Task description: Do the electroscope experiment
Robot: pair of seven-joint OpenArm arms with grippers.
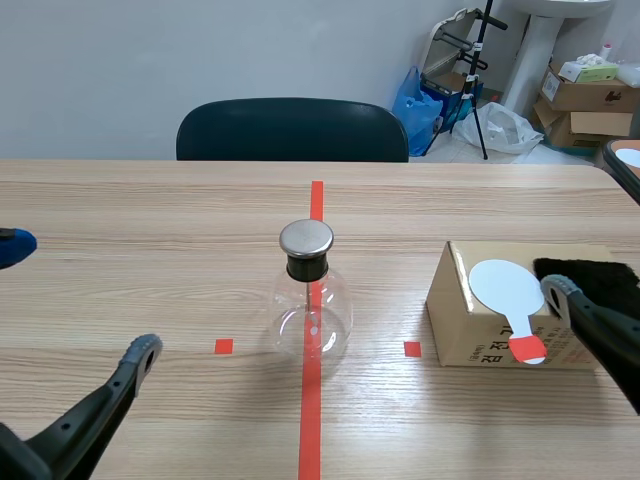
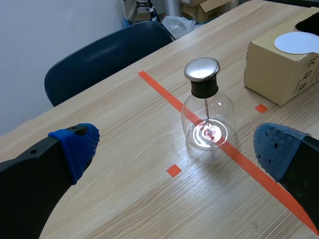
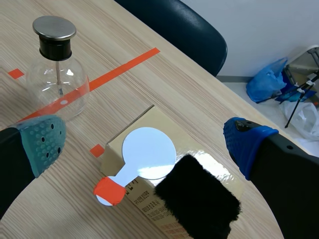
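The electroscope (image 1: 310, 300) is a round glass flask with a metal cap and a thin rod inside, standing on the orange tape line at mid-table. To its right, a cardboard box (image 1: 470, 325) carries a white round paddle (image 1: 508, 290) with a red handle and a black fur pad (image 1: 592, 278). My left gripper (image 2: 177, 149) is open, raised well above the table at the near left, with the electroscope (image 2: 207, 114) ahead of its fingers. My right gripper (image 3: 144, 142) is open above the box, its fingers either side of the paddle (image 3: 148, 153) and the fur pad (image 3: 198, 199), touching neither.
A dark chair (image 1: 292, 130) stands behind the table's far edge. Cardboard boxes (image 1: 590, 95), bags and a tripod are on the floor at the back right. Small orange tape squares (image 1: 224, 346) lie on either side of the flask.
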